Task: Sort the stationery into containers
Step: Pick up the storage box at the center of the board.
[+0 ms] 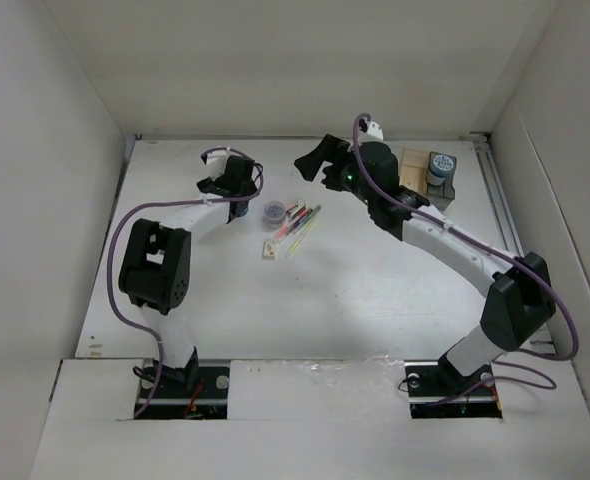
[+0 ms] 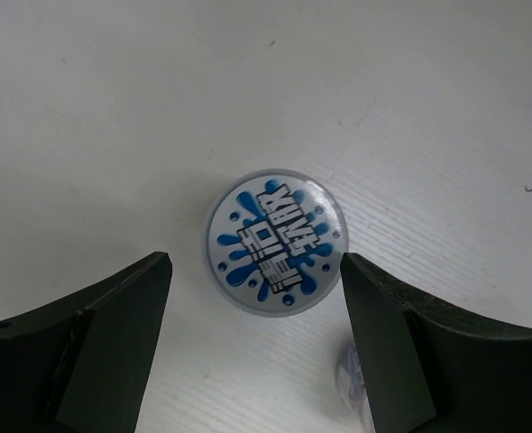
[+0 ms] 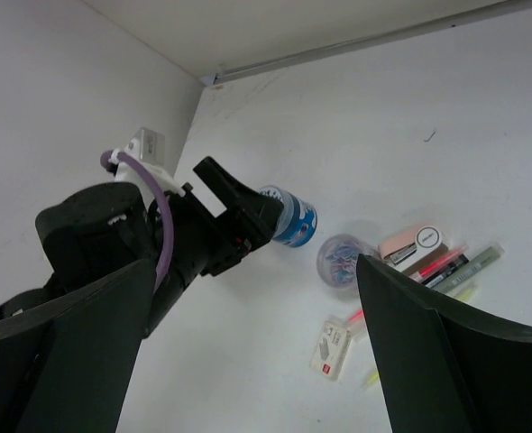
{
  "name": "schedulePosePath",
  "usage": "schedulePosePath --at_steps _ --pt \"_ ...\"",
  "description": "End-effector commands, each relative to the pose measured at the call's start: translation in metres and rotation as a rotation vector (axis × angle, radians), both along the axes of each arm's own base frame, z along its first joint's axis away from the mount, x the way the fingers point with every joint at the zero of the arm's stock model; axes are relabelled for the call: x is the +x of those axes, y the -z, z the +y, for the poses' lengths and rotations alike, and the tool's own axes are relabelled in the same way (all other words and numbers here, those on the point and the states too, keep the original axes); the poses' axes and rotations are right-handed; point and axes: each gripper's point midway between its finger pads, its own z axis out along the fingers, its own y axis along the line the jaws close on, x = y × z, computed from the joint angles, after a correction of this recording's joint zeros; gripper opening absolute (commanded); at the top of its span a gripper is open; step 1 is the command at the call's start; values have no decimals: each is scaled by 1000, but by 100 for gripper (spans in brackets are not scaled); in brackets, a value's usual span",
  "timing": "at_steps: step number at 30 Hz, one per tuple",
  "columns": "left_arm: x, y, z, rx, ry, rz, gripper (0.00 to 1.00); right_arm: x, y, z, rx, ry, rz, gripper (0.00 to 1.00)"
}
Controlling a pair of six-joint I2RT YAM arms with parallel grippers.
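A short blue-grey roll with a blue splash label [image 2: 275, 242] stands on the table between the fingers of my left gripper [image 2: 255, 271], which is open and hovers over it without touching. In the right wrist view the same roll [image 3: 295, 218] sits at the left gripper's fingertips [image 3: 248, 212]. The round pot [image 1: 273, 212] holding coloured clips, the red, yellow-green and dark pens [image 1: 301, 222] and a beige block [image 1: 271, 248] lie mid-table. My right gripper [image 1: 315, 160] is open and empty, raised above the table. The organiser [image 1: 415, 165] at the back right holds another roll [image 1: 440, 166] in its dark section.
White walls enclose the table on the left, back and right. A pinkish stapler-like item [image 3: 412, 245] lies by the pens [image 3: 448, 266]. The right arm's forearm [image 1: 445, 240] stretches diagonally across the right half of the table.
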Motion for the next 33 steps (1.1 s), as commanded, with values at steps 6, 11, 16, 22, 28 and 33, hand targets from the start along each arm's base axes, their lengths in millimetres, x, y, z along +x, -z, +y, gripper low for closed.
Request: schedulePosePath --at_steps 6,11,16,22,28,33 --pt "24 -10 -13 -2 46 -18 64 -14 -19 -2 92 -38 -47 99" --pt "23 -3 -8 32 33 9 66 -19 -8 -3 83 -47 -32 99" --pt "25 -1 -7 40 26 10 49 -25 -15 -9 92 -38 -47 99" --pt "13 -43 0 5 -11 -79 24 -26 -15 -42 95 63 -56 99" --pt "-5 -137 -40 -98 134 -280 24 -27 -32 -97 145 199 -58 99" --pt "-14 -160 -107 -172 309 -291 24 -37 -41 -133 137 282 -60 99"
